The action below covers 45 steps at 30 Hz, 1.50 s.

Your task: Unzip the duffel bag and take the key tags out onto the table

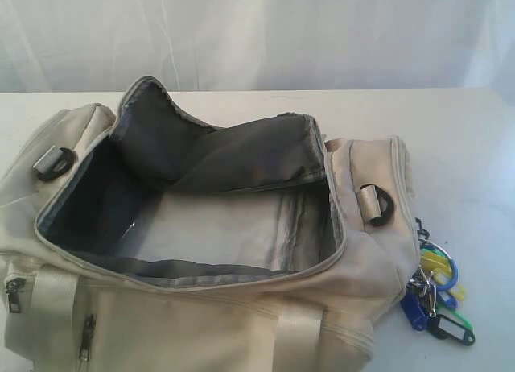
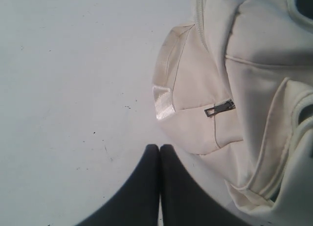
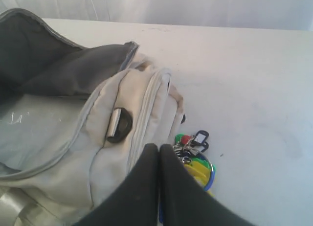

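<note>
clearly, one duffel bag is seen on the table, unzipped, its mouth spread wide and its grey lining laid bare. one bunch of key tags is laid on the table, just beside the bag's right end and outside it. blue, yellow, green and black tags can be told, but their number cannot be counted, as they overlap. two black d-rings are counted, one at each end of the bag. two pale webbing straps are counted on its near side, and two small zipper pulls on the side pockets.

the left gripper is held over bare table beside the bag's end pocket, its dark fingers pressed together with most likely something thin between them. the right gripper is held above the bag's other end and the key tags, its fingers pressed together and empty.

the bag is cut off by the lower and left edges of the exterior view. part of the key tag bunch is covered by the right gripper's fingers in the right wrist view. only the fingers of each gripper are shown.
</note>
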Available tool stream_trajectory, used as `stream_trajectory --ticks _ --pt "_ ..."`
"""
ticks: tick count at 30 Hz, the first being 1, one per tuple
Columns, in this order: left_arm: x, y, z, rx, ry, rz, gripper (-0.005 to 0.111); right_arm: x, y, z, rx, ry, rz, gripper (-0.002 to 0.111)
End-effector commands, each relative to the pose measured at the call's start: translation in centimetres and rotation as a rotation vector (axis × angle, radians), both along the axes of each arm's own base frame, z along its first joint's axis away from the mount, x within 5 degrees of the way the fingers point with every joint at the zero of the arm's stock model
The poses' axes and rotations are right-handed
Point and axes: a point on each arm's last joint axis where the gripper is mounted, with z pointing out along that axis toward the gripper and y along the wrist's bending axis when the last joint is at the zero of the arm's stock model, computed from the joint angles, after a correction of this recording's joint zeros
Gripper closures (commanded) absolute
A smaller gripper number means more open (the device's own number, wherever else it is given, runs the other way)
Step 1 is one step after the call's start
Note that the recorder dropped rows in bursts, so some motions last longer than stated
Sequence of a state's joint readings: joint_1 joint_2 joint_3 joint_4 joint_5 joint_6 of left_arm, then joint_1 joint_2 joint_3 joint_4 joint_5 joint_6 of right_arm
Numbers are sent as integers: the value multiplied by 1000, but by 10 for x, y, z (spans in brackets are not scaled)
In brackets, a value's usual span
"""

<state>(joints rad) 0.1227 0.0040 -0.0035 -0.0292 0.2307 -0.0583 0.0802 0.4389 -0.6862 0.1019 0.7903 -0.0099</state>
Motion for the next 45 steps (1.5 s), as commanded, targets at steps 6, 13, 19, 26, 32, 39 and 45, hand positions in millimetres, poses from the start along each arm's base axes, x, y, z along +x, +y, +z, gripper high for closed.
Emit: stream_trajectory --ticks 6,13,19,26,32,39,45 --pt "0 0 -1 -1 0 -4 107 -19 -5 -71 27 -350 -44 108" --pt "0 0 -1 -1 0 -4 107 -16 -8 -123 43 -518 -77 108" --pt "0 0 -1 -1 0 -4 107 -17 -12 -155 -57 -249 -127 108" --pt "0 0 -1 -1 0 -4 107 -18 -20 -158 -93 -204 -277 108" --pt "0 0 -1 -1 0 -4 107 -18 -20 -158 -93 -204 -280 108" --pt "0 0 -1 -1 0 -4 107 -18 -20 -158 -93 -204 -280 108" --pt "0 1 -1 -2 0 13 107 -18 -18 -158 -89 -205 -242 108"
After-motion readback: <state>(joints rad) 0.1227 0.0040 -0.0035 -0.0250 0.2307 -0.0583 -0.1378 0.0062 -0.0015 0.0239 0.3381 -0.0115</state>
